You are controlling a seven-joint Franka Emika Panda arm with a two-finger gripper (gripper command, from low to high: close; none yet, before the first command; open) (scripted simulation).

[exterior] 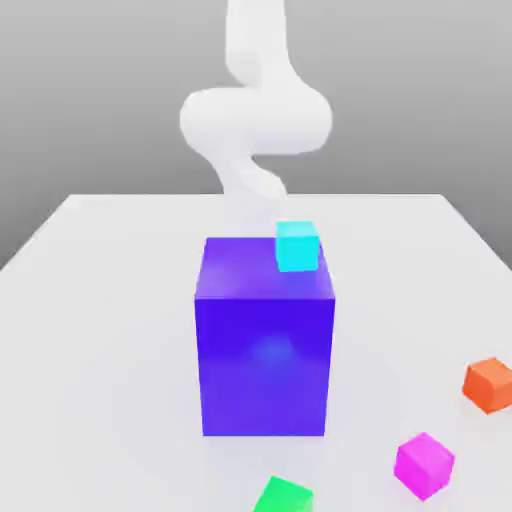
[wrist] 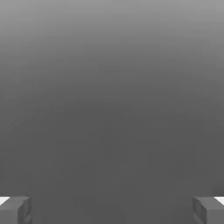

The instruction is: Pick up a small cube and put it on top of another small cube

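- Can follow the pale worktop (exterior: 100, 350) from the exterior view's left to its right, with the nearest part cut off by the lower edge.
- Can see a big blue-violet block (exterior: 264, 365) around the middle, upright on the worktop, hiding a good stretch of the surface behind it.
- Can trace the white arm (exterior: 256, 120) above and behind the block, cut off by the upper edge; can barely make out its lowest stretch, white on white, fading towards the block's far edge.
- Can read the end effector (wrist: 112, 212) from the hand view as open, with fingers wide apart and nothing between them, partly cut off by the frame; can make out only plain grey beyond.
- Can see the top of a small green cube (exterior: 284, 496) in front of the block, with the rest cut off by the lower edge.
- Can find a small cyan cube (exterior: 297, 247) over the right part of the block's top, covering a piece of it; cannot tell for sure whether it touches.
- Can place the small magenta-pink cube (exterior: 424, 466) on the worktop, to the right of the block and apart from it, turned cornerwise and fully in frame.
- Can spot a small orange cube (exterior: 489, 385) farther right and farther back, slightly clipped by the right edge.
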